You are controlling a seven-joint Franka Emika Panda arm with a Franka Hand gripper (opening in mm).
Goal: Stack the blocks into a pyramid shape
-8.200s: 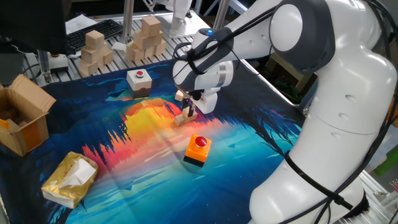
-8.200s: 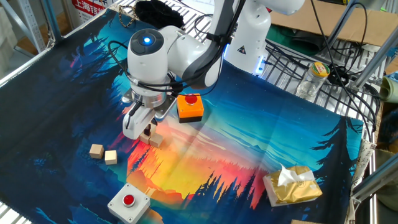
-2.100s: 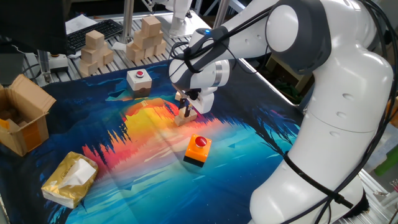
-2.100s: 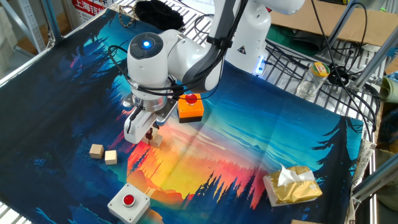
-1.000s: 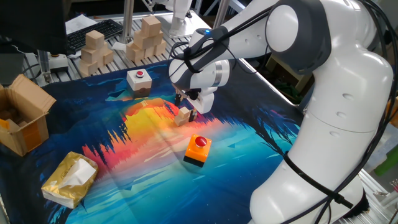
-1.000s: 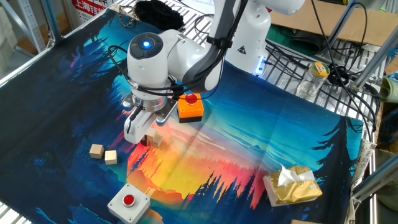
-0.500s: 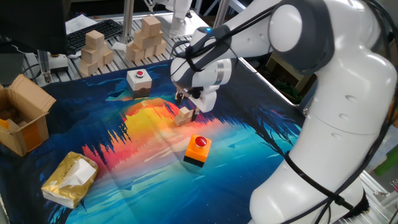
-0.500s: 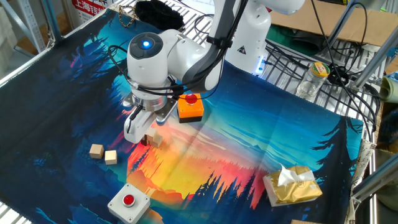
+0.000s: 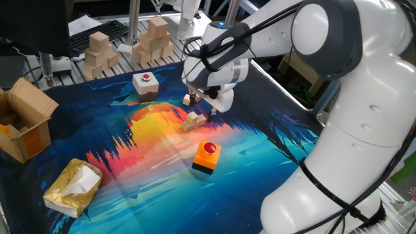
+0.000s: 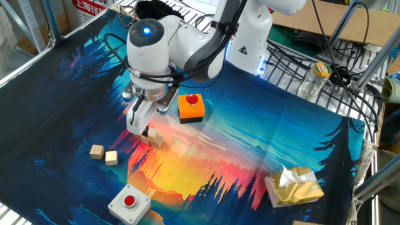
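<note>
A small pile of light-tan blocks (image 9: 193, 120) sits on the sunset part of the mat, one cube resting on top of the others; in the other fixed view the pile (image 10: 155, 139) shows just right of my fingertips. Two loose blocks (image 10: 97, 150) (image 10: 111, 157) lie side by side to its left. One of them (image 9: 187, 99) shows behind the pile. My gripper (image 9: 209, 106) (image 10: 140, 127) hangs a little above and behind the pile, open, with nothing between its fingers.
An orange button box (image 9: 206, 156) (image 10: 190, 107) stands close to the pile. A white button box (image 9: 145, 83) (image 10: 129, 202), a yellow tissue pack (image 9: 73, 187) (image 10: 294, 185) and an open cardboard box (image 9: 23, 127) sit around the mat. Piles of large wooden blocks (image 9: 153, 39) stand at the back.
My gripper was low on the pile with a block between its fingers; it has let go and lifted, leaving that block on top.
</note>
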